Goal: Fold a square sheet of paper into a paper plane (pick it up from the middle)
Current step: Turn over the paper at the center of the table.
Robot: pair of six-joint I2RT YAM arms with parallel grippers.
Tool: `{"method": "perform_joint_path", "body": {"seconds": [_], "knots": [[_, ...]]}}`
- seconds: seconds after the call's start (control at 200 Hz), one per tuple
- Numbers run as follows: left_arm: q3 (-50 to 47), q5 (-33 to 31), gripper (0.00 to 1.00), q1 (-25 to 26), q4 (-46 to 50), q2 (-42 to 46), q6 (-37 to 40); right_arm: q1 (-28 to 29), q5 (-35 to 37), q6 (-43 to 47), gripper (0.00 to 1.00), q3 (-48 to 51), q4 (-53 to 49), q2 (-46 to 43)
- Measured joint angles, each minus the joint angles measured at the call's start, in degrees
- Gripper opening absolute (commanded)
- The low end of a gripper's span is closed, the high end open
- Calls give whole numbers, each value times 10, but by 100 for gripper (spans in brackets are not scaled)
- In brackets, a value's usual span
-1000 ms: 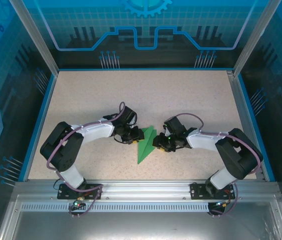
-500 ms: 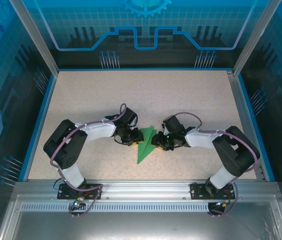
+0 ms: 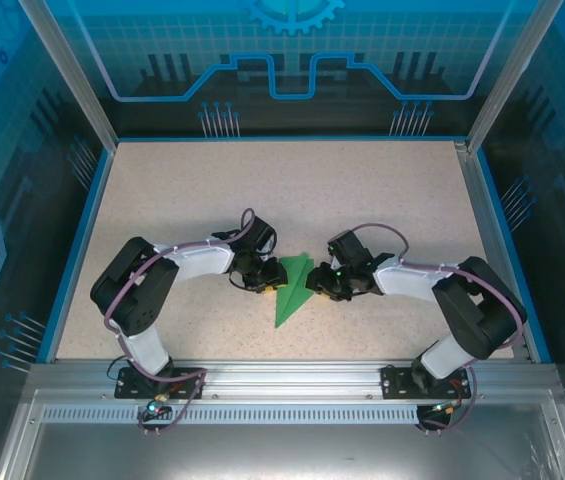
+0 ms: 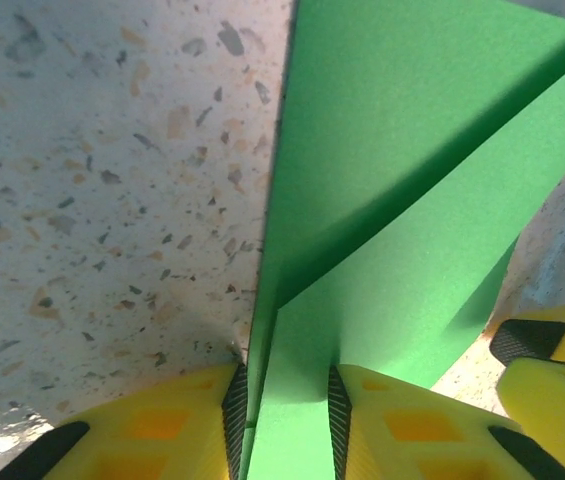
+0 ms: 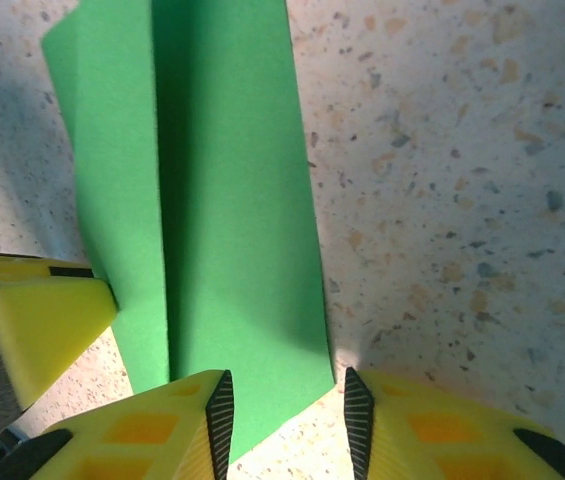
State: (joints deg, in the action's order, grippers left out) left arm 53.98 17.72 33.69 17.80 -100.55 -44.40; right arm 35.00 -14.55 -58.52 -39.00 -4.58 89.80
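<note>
The square sheet of paper lies folded into a narrow green paper plane [image 3: 291, 288] on the speckled table [image 3: 362, 200], its point toward the near edge. My left gripper [image 3: 270, 277] is at its left side. In the left wrist view a raised green flap [image 4: 412, 200] runs between the left gripper's [image 4: 284, 385] fingers, which stand apart. My right gripper [image 3: 312, 284] is at the plane's right side. Its jaws are open over a corner of the paper [image 5: 222, 200], with one pad [image 5: 220, 400] above the paper and the other pad [image 5: 359, 400] above bare table.
Blue walls [image 3: 74, 240] frame the table and a metal rail [image 3: 282, 375] runs along the near edge. A finger of the other gripper [image 4: 552, 350] shows beside the paper in the left wrist view. Likewise one finger [image 5: 42, 320] shows in the right wrist view.
The left arm's elbow has swung a little to the right. Both grippers stay at the plane's sides and the plane has not moved.
</note>
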Motion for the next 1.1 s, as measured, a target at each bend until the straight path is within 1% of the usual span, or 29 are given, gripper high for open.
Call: {"method": "perform_joint_path", "body": {"seconds": [0.405,0.615,0.695,0.88,0.98,1.1], "knots": [[2,1,28,-1,3,-5,0,-2,-11,-7,33,0,10,13],[2,1,27,-1,3,-6,0,-2,-11,-10,30,0,10,14],[2,1,27,-2,3,-7,0,-2,-11,-11,28,-1,10,14],[2,4,27,-2,3,-7,0,5,-17,-10,29,-11,21,19],[2,5,27,-2,3,-7,0,6,-22,-10,32,-15,29,20],[2,5,27,-3,3,-7,0,6,-29,-11,33,-16,39,25]]}}
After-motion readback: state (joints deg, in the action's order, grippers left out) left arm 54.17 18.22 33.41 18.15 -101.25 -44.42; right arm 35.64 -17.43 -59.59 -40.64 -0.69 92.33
